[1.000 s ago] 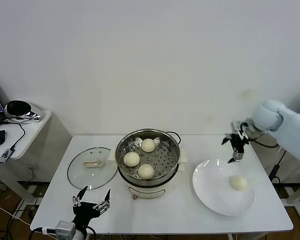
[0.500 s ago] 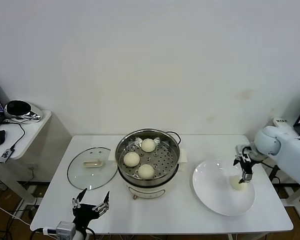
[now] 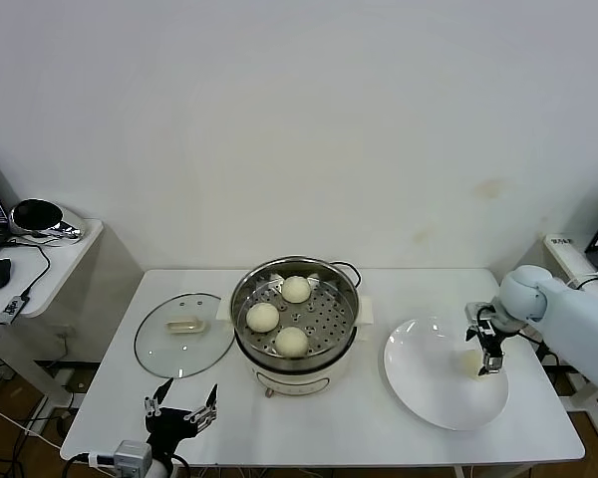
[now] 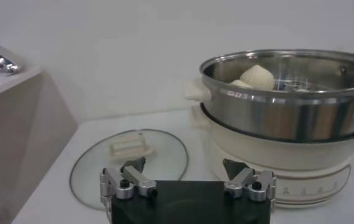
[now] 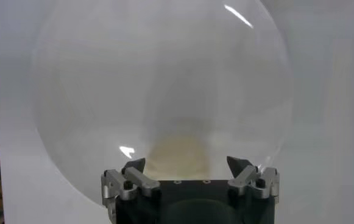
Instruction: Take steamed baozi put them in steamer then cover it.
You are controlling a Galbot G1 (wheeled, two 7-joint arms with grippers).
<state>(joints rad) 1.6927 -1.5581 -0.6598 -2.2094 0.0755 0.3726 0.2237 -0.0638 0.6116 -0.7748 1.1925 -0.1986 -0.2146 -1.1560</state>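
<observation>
The right tool [image 3: 487,344] hangs low over the right side of the flat round white plate [image 3: 429,383], its two fingers spread wide on either side of the last small cream-white round bun [image 5: 180,157]. In the right wrist view the bun sits just ahead of the open fingertips, between them; whether they touch it I cannot tell. The plate lies on the right part of the white bench [image 3: 369,428].

Left of the plate, at the middle of the bench, stands the round shiny stainless-steel steamer basket [image 3: 247,299] on its white electric pot base [image 3: 301,381]. Three more cream-white buns [image 3: 263,317] rest on its perforated floor, one at the far side, one at the left, one at the near side.

Further left, the round glass lid [image 3: 184,335] with a pale handle lies flat on the bench, apart from the steamer.

The left tool [image 3: 183,408] waits at the near left edge of the bench, fingers apart and holding nothing, just nearer than the lid.
</observation>
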